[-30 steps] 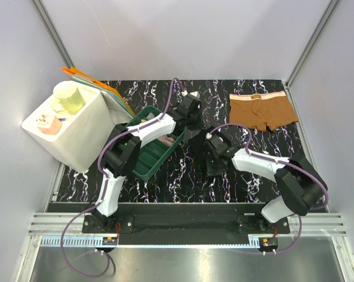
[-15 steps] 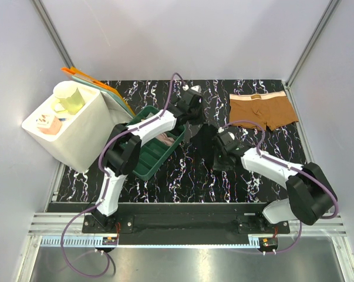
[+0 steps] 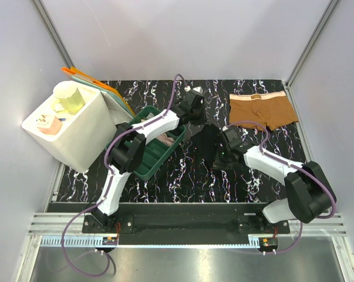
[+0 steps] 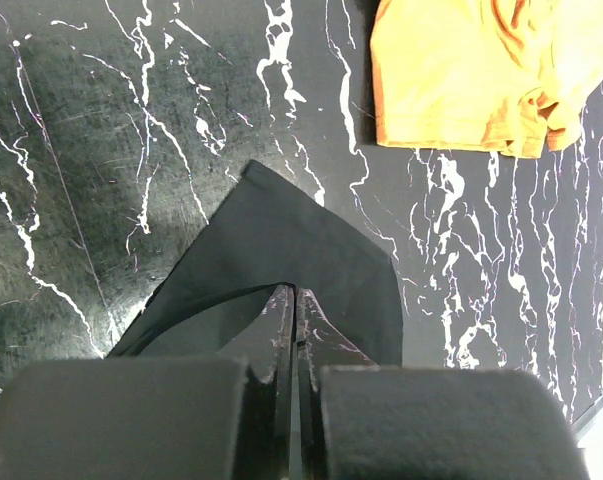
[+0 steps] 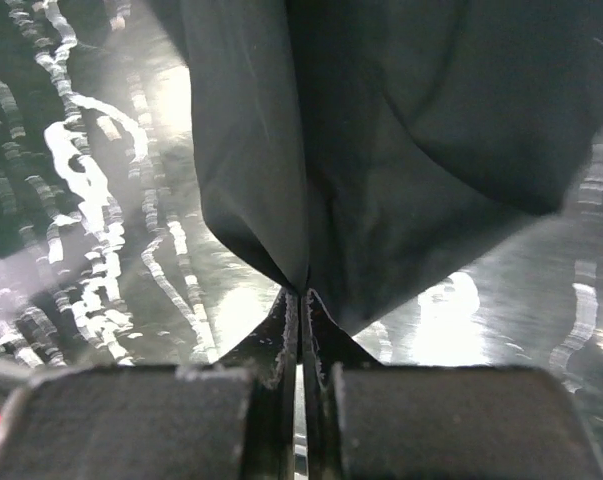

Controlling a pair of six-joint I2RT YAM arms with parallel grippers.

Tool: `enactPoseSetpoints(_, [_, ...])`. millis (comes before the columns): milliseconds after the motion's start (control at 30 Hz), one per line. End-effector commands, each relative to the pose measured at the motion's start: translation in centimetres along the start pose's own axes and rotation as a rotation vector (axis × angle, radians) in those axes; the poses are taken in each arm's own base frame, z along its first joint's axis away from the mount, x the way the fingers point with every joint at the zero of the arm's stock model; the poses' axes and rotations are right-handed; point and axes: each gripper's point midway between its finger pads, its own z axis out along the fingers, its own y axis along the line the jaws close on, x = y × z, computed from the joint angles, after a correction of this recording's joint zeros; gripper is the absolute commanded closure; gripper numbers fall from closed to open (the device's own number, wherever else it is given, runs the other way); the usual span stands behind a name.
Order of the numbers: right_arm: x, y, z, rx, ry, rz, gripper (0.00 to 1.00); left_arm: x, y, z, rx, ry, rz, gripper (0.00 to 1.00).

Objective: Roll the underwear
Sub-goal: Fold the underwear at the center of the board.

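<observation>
Item, nearest the bases: right gripper, fingers pressed together with no gap visible, pinching a lower corner of the black underwear; from the right wrist, the cloth spreads away from the pinch in loose folds with the marbled tabletop showing on either side. Item, mid tabletop: the black underwear itself, held between both arms as a narrow dark shape, unrolled; whether any part rests on the tabletop cannot be told. Item, just beyond: left gripper, fingers likewise closed tight, gripping the opposite edge of the same garment, whose pointed end reaches forward in the left wrist view. Item, left of centre: green basket with pale contents, and past it a white bin; neither is involved. Item, far right corner: the brown underwear, lying flat and spread, pale waistband at the far side, well apart from both arms and untouched. Step in hand, as judged: handling and arranging the black pair ahead of rolling; no roll begun on either garment, so the task looks to be at an early stage. Next move calls for: setting the black pair down flat and smooth, releasing both pinches, then turning one end over on itself evenly so the slack cloth does not bunch or skew.
</observation>
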Motion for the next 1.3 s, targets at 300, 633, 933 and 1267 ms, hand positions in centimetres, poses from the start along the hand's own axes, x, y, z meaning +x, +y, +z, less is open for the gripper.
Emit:
enactPoseSetpoints(300, [3.1, 4.6, -0.9, -0.291, 0.094, 0.137, 1.00, -0.2, -1.1, -5.3, 0.060, -0.039, 0.015, 1.00])
enactPoseSetpoints(633, [-0.5, 1.3, -2.3, -0.104, -0.106, 0.137, 1.00, -0.5, -3.1, -4.0, 0.101, -0.039, 0.029, 1.00])
enactPoseSetpoints(933, [-1.4, -2.0, -1.7, -0.002, -0.128, 0.191, 1.00, -1.8, -4.5, -1.8, 0.135, -0.051, 0.038, 1.00])
enactPoseSetpoints(1267, [-1.7, -3.9, -1.0, 0.062, -0.134, 0.203, 1.00, -1.2, -4.4, 0.4, 0.146, -0.024, 0.043, 1.00])
